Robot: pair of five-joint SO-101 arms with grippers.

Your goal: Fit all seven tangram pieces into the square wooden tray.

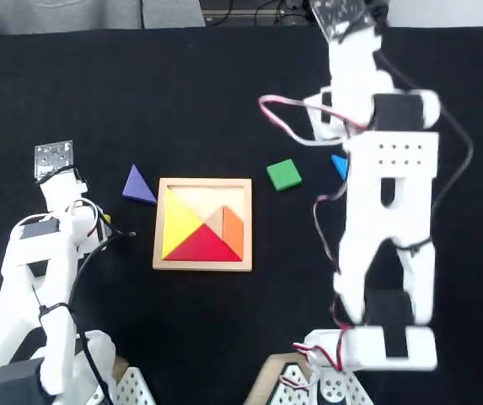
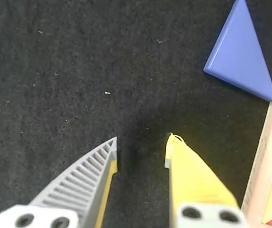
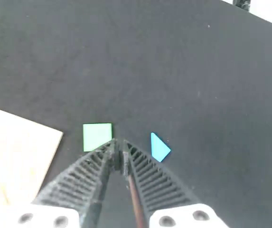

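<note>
Up close, the left gripper (image 2: pixel 143 142) gaped empty beside the purple triangle (image 2: pixel 242 54) and wooden tray (image 2: pixel 268 156). The right gripper (image 3: pixel 120 145) was closed on nothing, facing the green square (image 3: pixel 97 136) and cyan triangle (image 3: pixel 159 147), which the right arm (image 1: pixel 389 211) half hid from overhead.

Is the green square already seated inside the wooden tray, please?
No, the green square lies on the black table outside the tray.

Black cloth (image 2: pixel 55 71) under everything, flecked with pale lint. On the left gripper (image 2: pixel 140 142), one grey ribbed finger and one plain yellow. Ahead of it, off to the yellow finger's side, a violet-blue triangle (image 2: pixel 242 57). Beside that finger, the pale wood of the tray (image 1: pixel 203 183), with a yellow piece (image 1: pixel 178 226), a red piece (image 1: pixel 203 246) and an orange piece (image 1: pixel 234 232) inside. On the right gripper (image 3: pixel 120 148), dark grey ribbing. Just past its tips, a bright green square (image 3: pixel 97 136) and a sky-blue triangle (image 3: pixel 159 147). White arms (image 1: pixel 389 219).
</note>
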